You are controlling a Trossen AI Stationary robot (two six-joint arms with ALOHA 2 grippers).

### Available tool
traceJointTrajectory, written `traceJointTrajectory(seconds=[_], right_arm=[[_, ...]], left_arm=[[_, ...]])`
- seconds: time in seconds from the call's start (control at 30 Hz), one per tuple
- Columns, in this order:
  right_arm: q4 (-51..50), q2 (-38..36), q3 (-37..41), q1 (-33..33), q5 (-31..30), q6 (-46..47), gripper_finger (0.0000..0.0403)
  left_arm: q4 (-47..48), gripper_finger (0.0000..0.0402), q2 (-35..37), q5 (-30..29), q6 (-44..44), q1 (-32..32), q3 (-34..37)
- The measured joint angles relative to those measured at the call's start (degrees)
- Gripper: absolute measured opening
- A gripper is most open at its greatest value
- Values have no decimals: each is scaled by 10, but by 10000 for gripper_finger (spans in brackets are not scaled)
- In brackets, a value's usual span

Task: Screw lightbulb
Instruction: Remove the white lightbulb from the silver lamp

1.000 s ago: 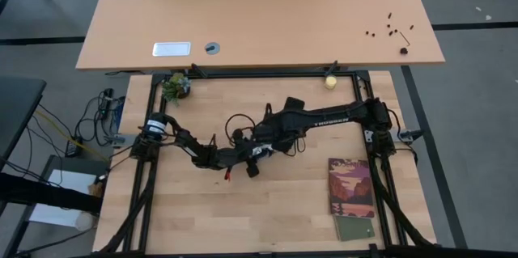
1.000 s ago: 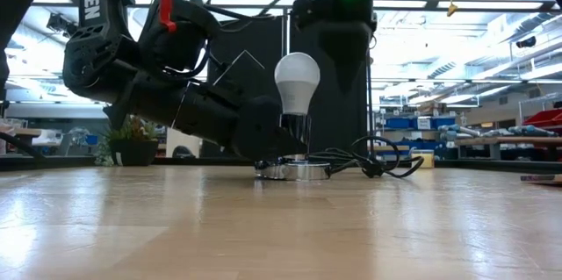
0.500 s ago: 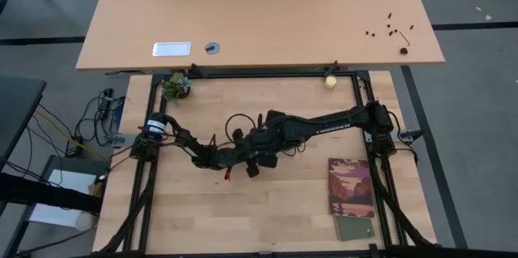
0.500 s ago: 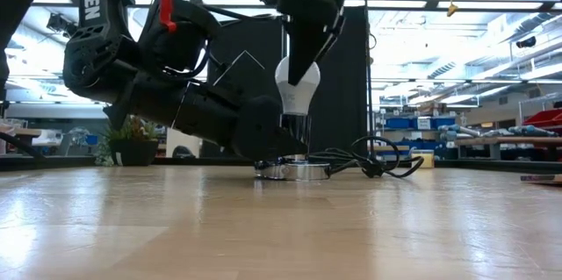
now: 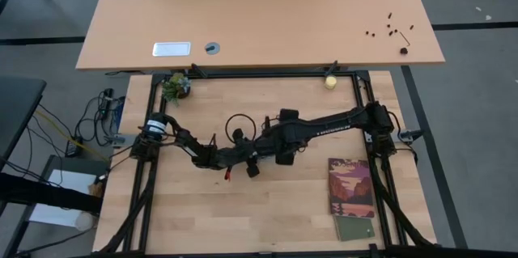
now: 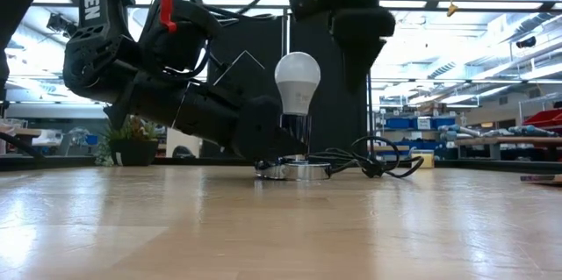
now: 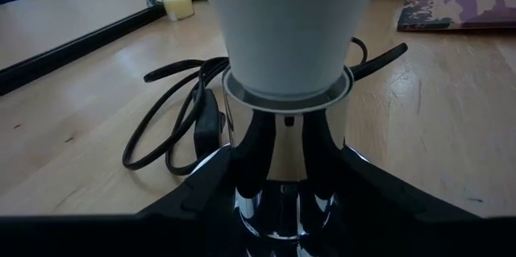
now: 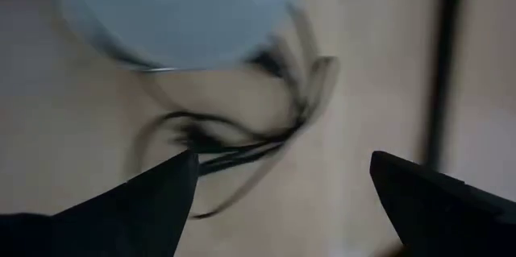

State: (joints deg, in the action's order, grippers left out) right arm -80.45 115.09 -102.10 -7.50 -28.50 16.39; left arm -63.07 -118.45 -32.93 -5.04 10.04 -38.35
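Note:
The white lightbulb (image 6: 297, 82) stands upright in a round silver socket (image 6: 294, 170), which rests on the table with its black cord (image 6: 378, 161) coiled beside it. My left gripper (image 7: 284, 201) lies low at the socket, reaching in from the table's left, and is shut on it. My right gripper (image 6: 358, 30) hangs open above the bulb and off to one side, clear of it. In the right wrist view the bulb (image 8: 169, 7) lies beyond the gripper's spread fingers (image 8: 282, 201). In the high view the arms (image 5: 271, 141) cover the bulb. My left gripper pinches the socket's chrome neck (image 7: 284, 160), just under the bulb's base, between its two fingers (image 7: 210, 201). The fingers come nearly level from the table's left. The socket stands upright with its foot on the table.
A picture booklet (image 5: 352, 187) and a green card (image 5: 356, 228) lie near the right front. A yellowish jar candle (image 5: 330, 82) and a small plant (image 5: 174, 86) sit at the far edge. A black frame (image 5: 267, 74) borders the table.
My right gripper swung in over the bulb's top, then drew back toward the table's right and rolled, staying open. The bulb, the socket and my left gripper kept still.

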Motion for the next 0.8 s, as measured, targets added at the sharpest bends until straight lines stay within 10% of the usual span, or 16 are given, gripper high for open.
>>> traceJointTrajectory(seconds=[0.8], right_arm=[[184,1,2,53,183,-48,374]], left_arm=[[-3,190,0,0,-1,0,0]])
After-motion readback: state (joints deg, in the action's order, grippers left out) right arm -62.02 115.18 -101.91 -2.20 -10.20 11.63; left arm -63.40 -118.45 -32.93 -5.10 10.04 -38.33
